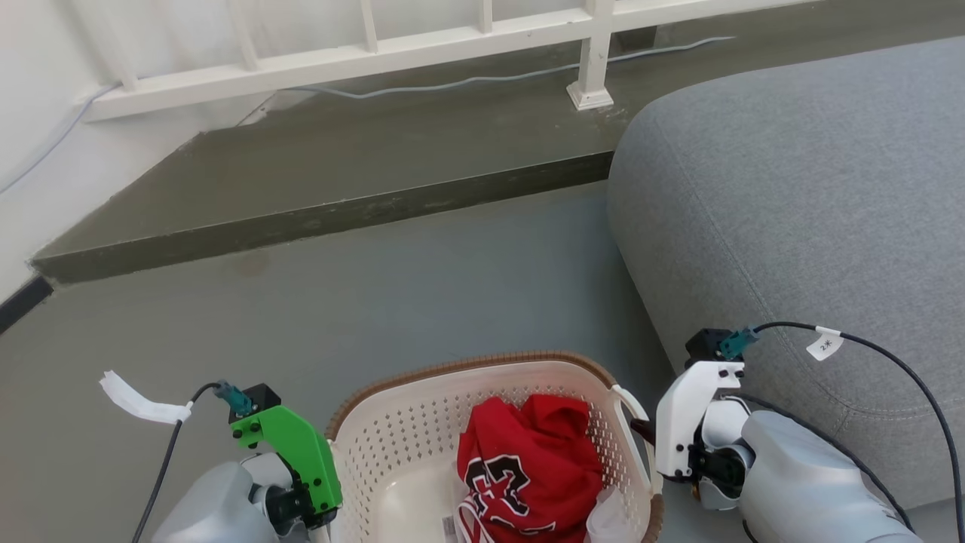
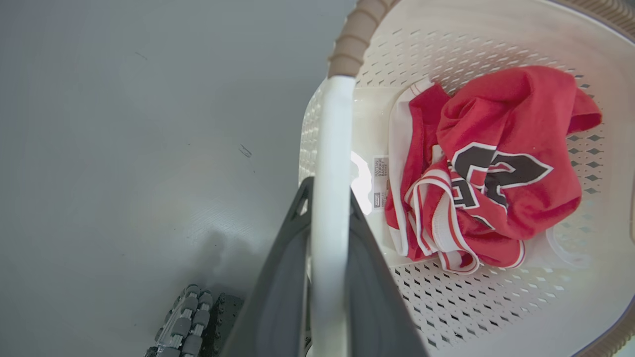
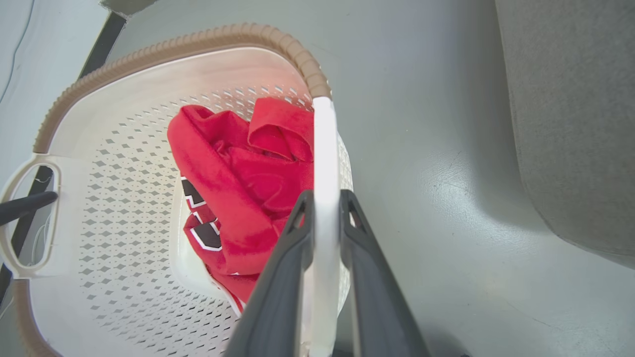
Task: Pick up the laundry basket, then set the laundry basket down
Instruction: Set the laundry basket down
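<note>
Hazard: unequal arm heights would tilt the laundry basket (image 1: 399, 445) and let a smooth handle (image 2: 331, 129) slide lengthwise out of its clamp. The left gripper (image 2: 330, 191) and right gripper (image 3: 327, 198) are each closed on one white side handle. The basket sits between the two finger pairs, handles extending past the tips.

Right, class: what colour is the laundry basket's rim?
The rim of the laundry basket is light brown with a woven look, clearest in the right wrist view.

Left fingers (image 2: 283, 282), right fingers (image 3: 278, 297): narrowly pinched
</note>
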Available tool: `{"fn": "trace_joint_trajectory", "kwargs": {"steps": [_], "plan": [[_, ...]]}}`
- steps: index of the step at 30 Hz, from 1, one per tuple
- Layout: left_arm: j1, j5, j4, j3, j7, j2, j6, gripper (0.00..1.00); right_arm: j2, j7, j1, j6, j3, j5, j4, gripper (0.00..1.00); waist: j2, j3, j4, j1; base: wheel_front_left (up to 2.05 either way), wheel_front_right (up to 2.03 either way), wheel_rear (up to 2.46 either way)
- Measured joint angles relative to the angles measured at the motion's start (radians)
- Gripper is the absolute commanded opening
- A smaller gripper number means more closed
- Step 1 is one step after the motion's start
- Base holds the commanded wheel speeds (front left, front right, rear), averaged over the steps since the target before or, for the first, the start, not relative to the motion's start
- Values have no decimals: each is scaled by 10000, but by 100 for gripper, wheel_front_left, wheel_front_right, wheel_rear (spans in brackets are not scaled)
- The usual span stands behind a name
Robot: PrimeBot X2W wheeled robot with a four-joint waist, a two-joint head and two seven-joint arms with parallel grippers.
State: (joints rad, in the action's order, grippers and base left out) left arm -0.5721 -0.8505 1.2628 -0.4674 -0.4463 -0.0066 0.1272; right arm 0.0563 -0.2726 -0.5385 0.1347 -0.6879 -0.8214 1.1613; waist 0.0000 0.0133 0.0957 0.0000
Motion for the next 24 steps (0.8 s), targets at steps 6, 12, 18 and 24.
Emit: {"fn": "trace_joint_trajectory", "kwargs": {"steps": [6, 12, 18, 24], "plan": [[-27, 0, -151, -121, 184, -21, -10, 0, 88, 341, -81, 2, 0, 6, 44, 0, 0, -295, -47, 0, 0, 0, 0], [-379, 58, -291, -174, 537, -33, -136, 0, 98, 683, -501, -2, -21, 113, 75, 0, 0, -744, -108, 0, 0, 0, 0], [-805, 201, -441, -205, 982, -38, -282, 0, 148, 1028, -993, -46, -10, 213, 82, 0, 0, -1363, -145, 0, 0, 0, 0], [-1162, 313, -546, -230, 1336, -50, -405, 0, 171, 1298, -1344, -119, -12, 270, 98, 0, 0, -1928, -168, 1, 0, 0, 0]]}}
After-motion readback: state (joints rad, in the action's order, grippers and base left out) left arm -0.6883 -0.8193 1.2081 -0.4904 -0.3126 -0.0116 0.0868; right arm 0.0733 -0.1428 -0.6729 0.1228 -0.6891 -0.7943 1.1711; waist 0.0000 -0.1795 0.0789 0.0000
